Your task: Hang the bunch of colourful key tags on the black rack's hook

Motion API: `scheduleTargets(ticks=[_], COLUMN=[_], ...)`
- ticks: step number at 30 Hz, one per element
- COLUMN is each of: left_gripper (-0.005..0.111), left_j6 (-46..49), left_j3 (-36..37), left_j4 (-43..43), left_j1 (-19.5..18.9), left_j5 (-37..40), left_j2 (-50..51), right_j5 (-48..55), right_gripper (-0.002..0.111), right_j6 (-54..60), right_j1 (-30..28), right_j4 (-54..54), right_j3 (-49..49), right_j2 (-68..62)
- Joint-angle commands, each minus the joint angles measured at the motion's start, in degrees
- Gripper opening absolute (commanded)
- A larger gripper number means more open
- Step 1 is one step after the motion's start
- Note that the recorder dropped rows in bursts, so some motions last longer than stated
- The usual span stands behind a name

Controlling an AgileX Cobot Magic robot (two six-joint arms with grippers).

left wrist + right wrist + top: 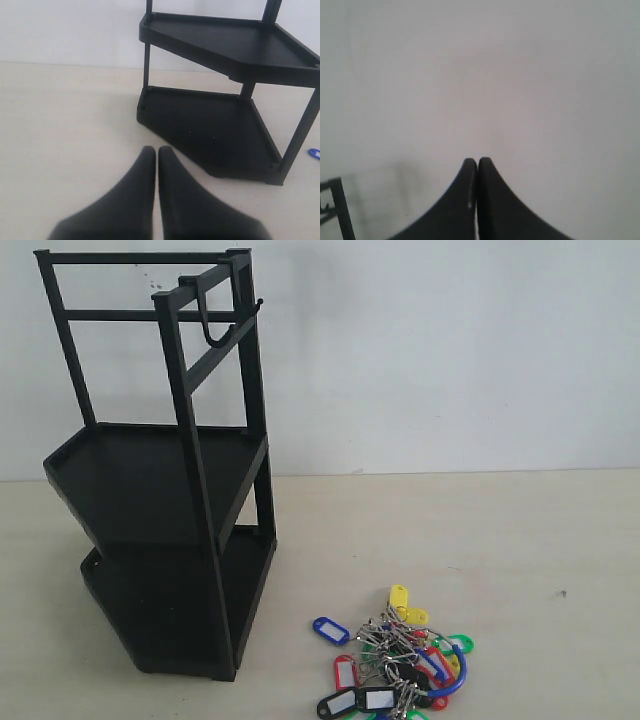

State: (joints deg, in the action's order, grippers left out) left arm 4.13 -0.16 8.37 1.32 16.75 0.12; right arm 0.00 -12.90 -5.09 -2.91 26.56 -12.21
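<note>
closest to the exterior camera, the colourful key tag bunch (395,665) lies loose on the tabletop (520,560), just off the front corner of the black rack (160,490) and apart from it. its lowest tags are cut off by the frame edge. it sprawls in a rough fan with no clear long axis. the one part that matters for hanging, the blue-and-silver loop (458,665), curves along the side farthest from the rack. the hook (207,325) hangs from the rack's top bar, high above the bunch and across toward the rack side, so the carry will be mostly upward with a short sideways shift. neither arm shows in the exterior view. the left end effector (156,150) has its two dark fingers pressed together with nothing between them, well above the tabletop and facing the rack's two shelves. from there only a blue sliver of one tag (313,154) peeks past a rack post, so the rack stands between that arm and the bunch. the right end effector (477,161) is likewise closed on nothing and points at a blank wall (480,75), with a corner of black bar frame (337,205) at the edge, probably the rack's upper frame. the bunch is out of its sight. since the bunch lies on the right arm's side with no rack in the way, that arm looks better placed. it would have to tip down and part its fingers first. the hook is thin and dark against the dark bars, so its open tip is hard to make out, and which rings join the loop cannot be told.
</note>
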Motion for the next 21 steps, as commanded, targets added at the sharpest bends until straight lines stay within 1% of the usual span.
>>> scheduleTargets(ticks=[1, 2, 4, 7, 8, 9, 10, 13, 15, 16, 19, 21], left_gripper=[0.004, 0.004, 0.004, 0.004, 0.004, 0.004, 0.004, 0.004, 0.004, 0.004, 0.004, 0.004], left_j6=[0.2, 0.2, 0.2, 0.2, 0.2, 0.2, 0.2, 0.2, 0.2, 0.2, 0.2, 0.2], left_j3=[0.2, 0.2, 0.2, 0.2, 0.2, 0.2, 0.2, 0.2, 0.2, 0.2, 0.2, 0.2], left_j4=[-0.3, -0.3, -0.3, -0.3, -0.3, -0.3, -0.3, -0.3, -0.3, -0.3, -0.3, -0.3], left_j1=[-0.1, -0.1, -0.1, -0.1, -0.1, -0.1, -0.1, -0.1, -0.1, -0.1, -0.1, -0.1], left_j5=[-0.2, -0.2, -0.2, -0.2, -0.2, -0.2, -0.2, -0.2, -0.2, -0.2, -0.2, -0.2], left_j2=[-0.1, -0.1, -0.1, -0.1, -0.1, -0.1, -0.1, -0.1, -0.1, -0.1, -0.1, -0.1], right_j5=[18.6, 24.2, 29.5, 33.5, 35.6, 36.6, 38.1, 37.8, 38.3, 38.3, 38.0, 38.0], right_gripper=[0.000, 0.000, 0.000, 0.000, 0.000, 0.000, 0.000, 0.000, 0.000, 0.000, 0.000, 0.003], right_j6=[5.0, 6.8, 7.0, 7.4, 8.3, 8.8, 11.5, 20.5, 27.7, 28.6, 28.9, 28.7], right_j1=[-0.2, 0.5, 2.5, 5.9, 8.2, 9.0, 11.1, 14.7, 15.7, 15.8, 15.8, 15.8], right_j4=[0.5, 0.5, 0.2, -0.1, -2.4, -4.3, -6.3, -13.3, -16.3, -18.0, -18.2, -18.2], right_j3=[8.5, 10.9, 12.9, 13.4, 13.4, 13.4, 13.4, 13.5, 13.6, 13.6, 13.6, 13.6], right_j2=[-10.1, -14.9, -21.3, -27.9, -31.3, -32.9, -36.1, -41.9, -44.1, -44.9, -47.5, -49.4])
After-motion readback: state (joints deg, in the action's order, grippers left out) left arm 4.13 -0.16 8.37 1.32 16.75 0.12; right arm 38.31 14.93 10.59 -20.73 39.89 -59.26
